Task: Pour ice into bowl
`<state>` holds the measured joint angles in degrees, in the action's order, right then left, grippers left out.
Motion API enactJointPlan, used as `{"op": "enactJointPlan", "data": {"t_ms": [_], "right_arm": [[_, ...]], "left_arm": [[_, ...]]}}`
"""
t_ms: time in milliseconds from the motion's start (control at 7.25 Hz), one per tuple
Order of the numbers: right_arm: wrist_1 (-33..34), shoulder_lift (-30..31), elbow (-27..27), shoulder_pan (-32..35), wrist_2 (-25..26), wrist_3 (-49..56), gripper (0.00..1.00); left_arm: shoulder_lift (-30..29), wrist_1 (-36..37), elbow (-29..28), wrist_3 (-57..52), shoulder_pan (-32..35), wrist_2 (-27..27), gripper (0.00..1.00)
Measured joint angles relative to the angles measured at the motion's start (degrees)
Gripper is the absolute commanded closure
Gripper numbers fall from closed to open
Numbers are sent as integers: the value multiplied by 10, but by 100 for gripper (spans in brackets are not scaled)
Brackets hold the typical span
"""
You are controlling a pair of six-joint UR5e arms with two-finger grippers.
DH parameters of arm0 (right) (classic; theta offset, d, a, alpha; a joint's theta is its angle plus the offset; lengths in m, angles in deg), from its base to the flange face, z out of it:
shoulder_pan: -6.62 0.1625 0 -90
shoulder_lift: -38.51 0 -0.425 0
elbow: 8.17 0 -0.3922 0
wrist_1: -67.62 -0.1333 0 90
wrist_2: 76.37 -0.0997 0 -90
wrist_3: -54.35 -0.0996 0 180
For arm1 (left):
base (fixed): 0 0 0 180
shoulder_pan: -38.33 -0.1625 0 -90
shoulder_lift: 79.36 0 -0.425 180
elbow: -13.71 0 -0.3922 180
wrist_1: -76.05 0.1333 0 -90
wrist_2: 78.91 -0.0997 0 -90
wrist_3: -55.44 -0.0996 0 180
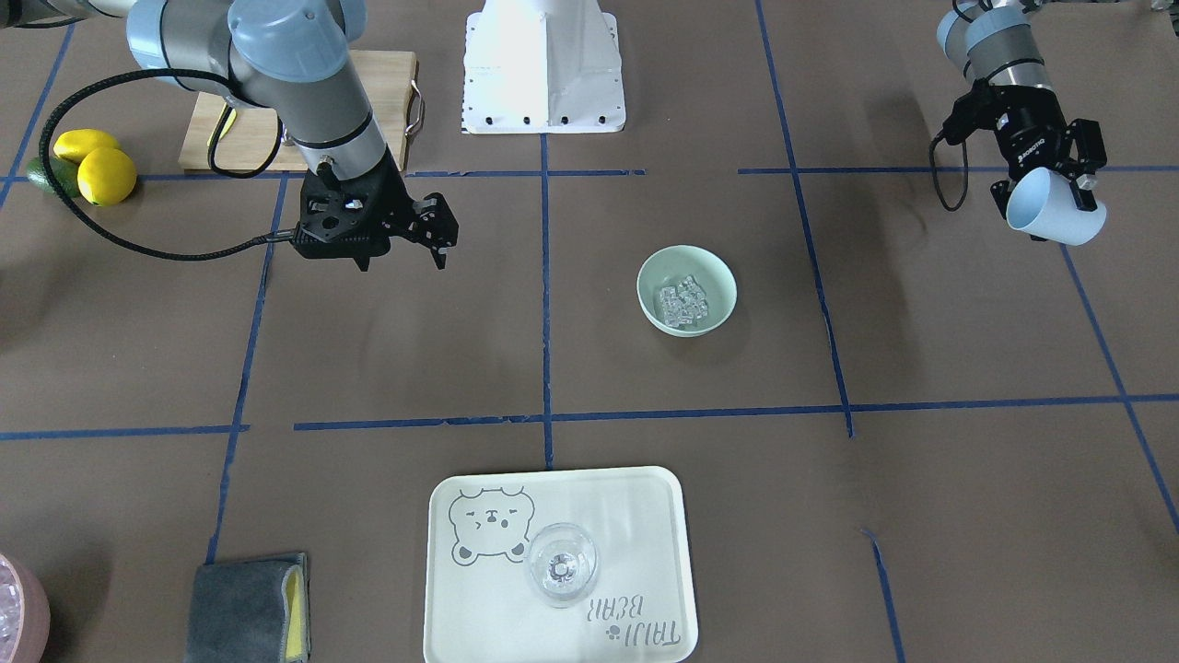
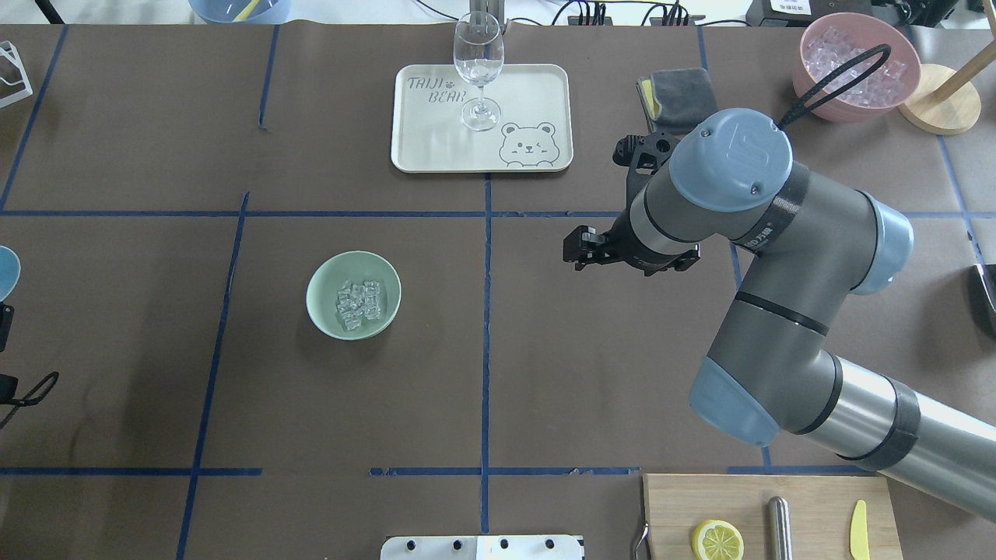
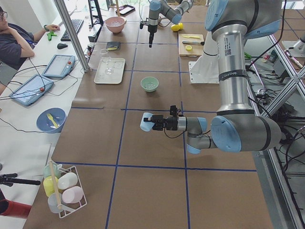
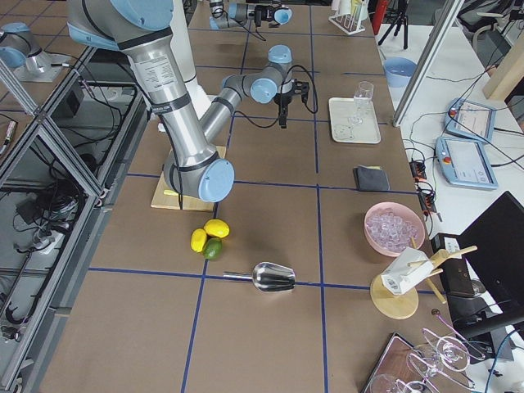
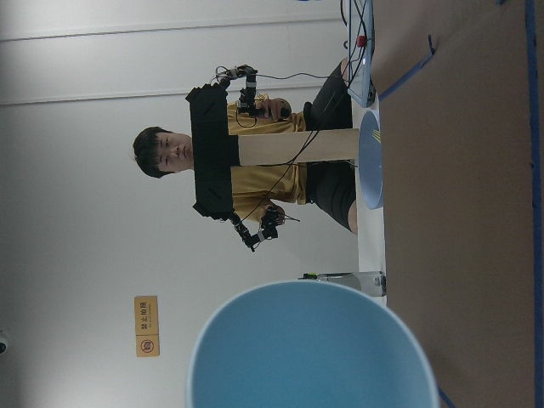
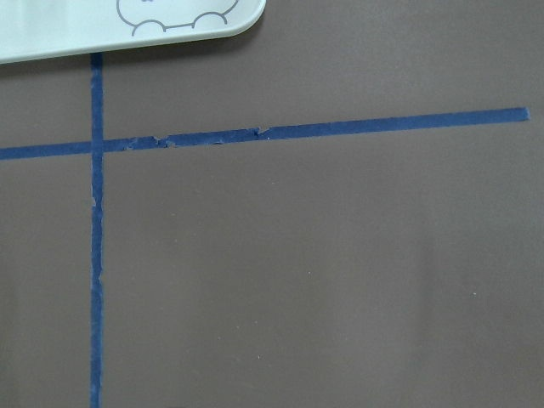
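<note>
The pale mint-green bowl (image 1: 647, 287) (image 2: 319, 294) stands on the brown table left of centre in the overhead view. The ice (image 1: 682, 302) (image 2: 358, 303) lies inside it as a small heap of clear cubes. My left gripper (image 1: 1050, 195) hangs well off to the side of the bowl, near the table's left end, shut on a light blue cup (image 1: 1059, 219) (image 3: 147, 122) held tipped on its side. The cup's inside (image 5: 314, 353) looks empty in the left wrist view. My right gripper (image 1: 405, 261) (image 2: 582, 257) hovers open over bare table with nothing between its fingers.
A cream tray (image 2: 436, 148) with a wine glass (image 2: 477, 70) sits at the far edge, with a grey cloth (image 2: 677, 89) and a pink bowl (image 2: 856, 101) of clear pieces to the right of it. A cutting board (image 2: 817, 505) lies near the robot's base. Lemons (image 1: 92, 166) and a metal scoop (image 4: 274, 277) lie at the right end.
</note>
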<state>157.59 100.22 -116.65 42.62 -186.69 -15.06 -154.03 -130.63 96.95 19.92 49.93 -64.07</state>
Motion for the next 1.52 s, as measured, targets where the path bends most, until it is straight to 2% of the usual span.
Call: {"op": "enactJointPlan", "data": {"t_ms": [414, 1103, 1517], "right_arm": [[1, -1, -3, 0, 0, 0, 0], [4, -3, -8, 0, -1, 0, 0], [4, -3, -10, 0, -1, 0, 0]], "left_arm": [[-1, -10, 0, 155, 0, 41, 100], [-2, -11, 0, 498, -2, 97, 100], [-5, -10, 1, 668, -6, 105, 100]]}}
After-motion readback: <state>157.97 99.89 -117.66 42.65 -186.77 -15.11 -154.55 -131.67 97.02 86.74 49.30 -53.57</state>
